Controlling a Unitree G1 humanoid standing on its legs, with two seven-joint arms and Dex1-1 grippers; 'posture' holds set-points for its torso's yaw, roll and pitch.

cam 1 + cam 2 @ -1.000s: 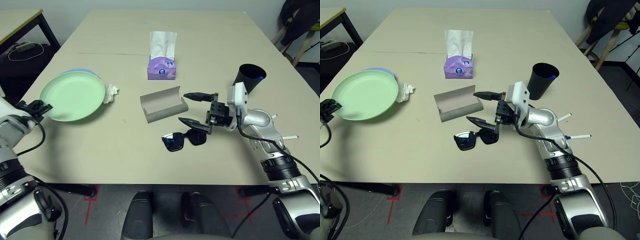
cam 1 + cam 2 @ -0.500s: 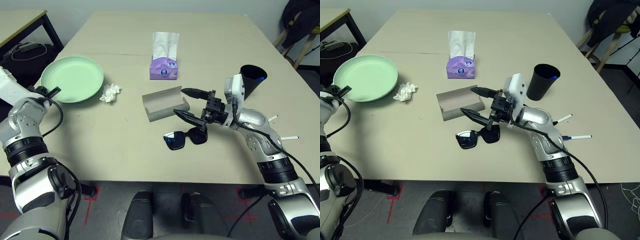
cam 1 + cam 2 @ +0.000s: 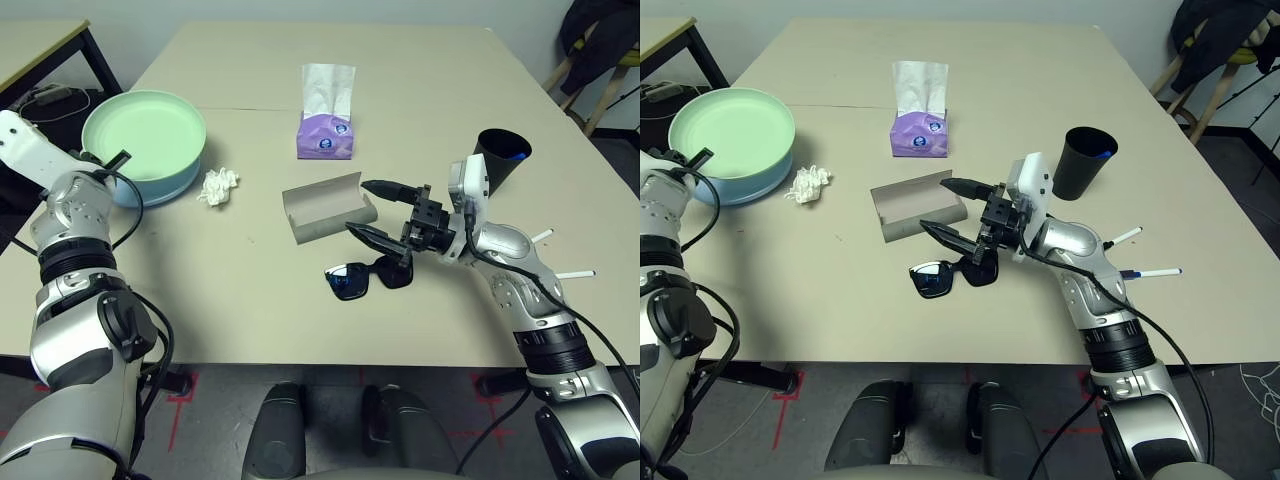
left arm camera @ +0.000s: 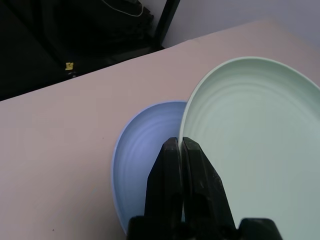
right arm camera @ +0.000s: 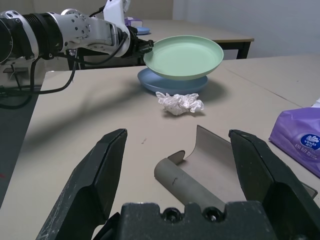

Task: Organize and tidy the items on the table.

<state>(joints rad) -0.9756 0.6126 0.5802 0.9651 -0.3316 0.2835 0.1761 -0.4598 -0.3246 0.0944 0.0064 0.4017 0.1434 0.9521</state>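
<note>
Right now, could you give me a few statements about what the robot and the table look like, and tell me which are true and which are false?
1. The left gripper is shut on the rim of the green plate. True.
2. The green plate lies flat on the table. False: it is held lifted above the blue plate.
3. The right gripper is open, holding nothing. True.
4. The sunglasses are inside the glasses case. False: they lie on the table in front of the open case.
5. The tissue wad sits on the green plate. False: it lies on the table beside the plates.
</note>
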